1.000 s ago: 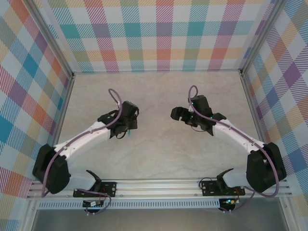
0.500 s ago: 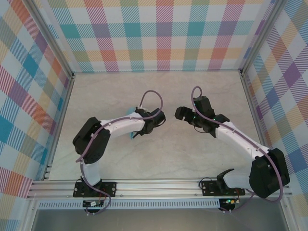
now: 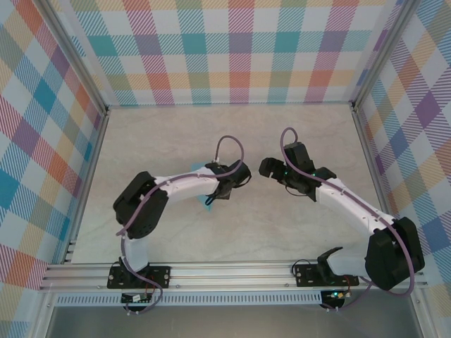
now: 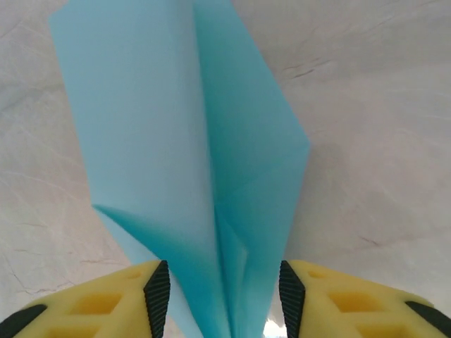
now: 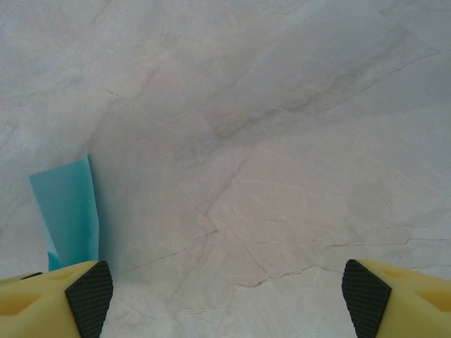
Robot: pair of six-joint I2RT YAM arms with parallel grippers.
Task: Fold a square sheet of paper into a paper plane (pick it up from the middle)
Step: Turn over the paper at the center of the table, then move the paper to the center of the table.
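The left claw [image 4: 222, 296] stands parted around the paper plane [image 4: 176, 141], apparently to lay it on the tabletop [image 4: 380, 141]. The right claw [image 5: 227, 296] hangs spread and empty.

We see thin, smooth, matt paper with crisp creases in the light blue folded paper plane [image 4: 190, 141], a low-sheen, faintly veined stone look on the pale marbled tabletop [image 5: 282, 141], matt moulded plastic in the left gripper's [image 4: 220, 296] yellow fingers [image 4: 91, 306] with dull black rubbery pads [image 4: 156, 292], and brushed aluminium in the silver rail [image 3: 232, 270] along the table's near edge.
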